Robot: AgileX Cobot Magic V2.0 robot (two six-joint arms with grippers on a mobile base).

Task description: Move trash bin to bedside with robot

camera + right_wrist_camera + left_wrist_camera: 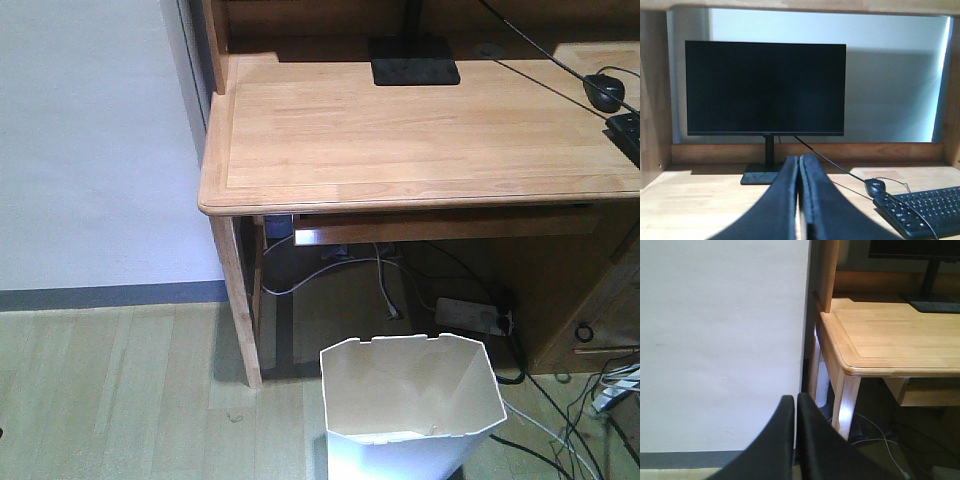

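Seeing the bin (pixel 410 395) sitting at 6 o'clock, near the desk (pixel 400 130), no bed showing. Holding left claw (pixel 795 440) and right claw (pixel 799 200) pinched together, empty, probably tucked for driving.

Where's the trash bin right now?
Front-facing view, bottom centre: the trash bin stands on the floor before the desk, just right of its front left leg, a power strip behind it.
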